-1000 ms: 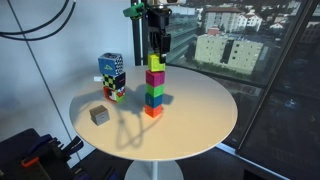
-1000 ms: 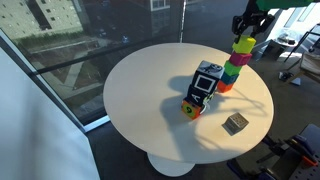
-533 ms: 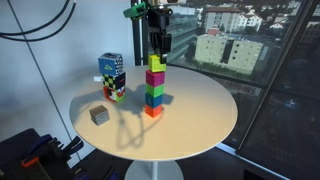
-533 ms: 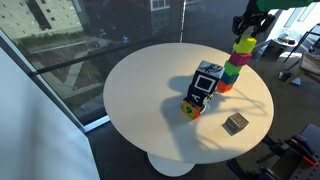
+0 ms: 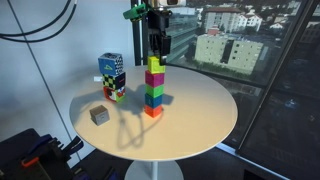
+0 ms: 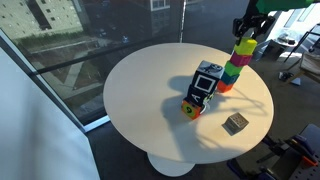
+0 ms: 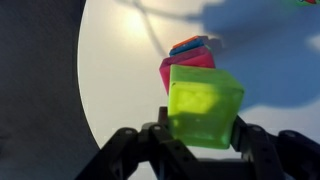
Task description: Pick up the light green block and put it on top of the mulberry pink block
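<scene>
A tower of coloured cubes stands on the round white table (image 5: pixel 190 125). The light green block (image 5: pixel 155 63) is at its top, directly over the mulberry pink block (image 5: pixel 154 77). The two touch. Both also show in an exterior view, the light green block (image 6: pixel 245 44) over the mulberry pink block (image 6: pixel 240 57). My gripper (image 5: pixel 157 53) comes down from above, its fingers shut on the light green block's sides. In the wrist view the gripper (image 7: pixel 203 128) clamps the light green block (image 7: pixel 205 100), and the mulberry pink block (image 7: pixel 180 68) peeks out below.
Under the pink cube are a darker green cube (image 5: pixel 154 89), a blue cube (image 5: pixel 153 100) and an orange-red cube (image 5: pixel 152 111). A stack of patterned cubes, and a grey cube (image 5: pixel 98 115), stand nearby. A glass wall stands beside the table.
</scene>
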Motion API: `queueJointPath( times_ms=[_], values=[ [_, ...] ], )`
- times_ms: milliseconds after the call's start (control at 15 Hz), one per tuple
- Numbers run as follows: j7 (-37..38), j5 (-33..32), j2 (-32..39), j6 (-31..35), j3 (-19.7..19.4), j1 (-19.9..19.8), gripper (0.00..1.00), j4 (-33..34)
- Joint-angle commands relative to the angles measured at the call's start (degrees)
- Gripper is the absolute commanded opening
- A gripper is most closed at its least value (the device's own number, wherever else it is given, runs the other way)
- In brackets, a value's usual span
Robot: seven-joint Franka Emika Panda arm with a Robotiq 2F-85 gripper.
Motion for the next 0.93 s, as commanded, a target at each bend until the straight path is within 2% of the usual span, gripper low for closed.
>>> queueJointPath(
  times_ms=[0, 67, 200, 867],
  values=[
    [0.5, -1.2, 0.3, -2.1, 0.1, -0.1, 0.81, 1.1],
    [0.5, -1.2, 0.3, -2.1, 0.1, -0.1, 0.84, 1.0],
    [0.5, -1.1, 0.2, -2.4, 0.0, -0.1, 0.99, 1.0],
    [-1.8, 0.3, -2.2, -2.6, 0.2, -0.3, 1.00, -0.3]
  ],
)
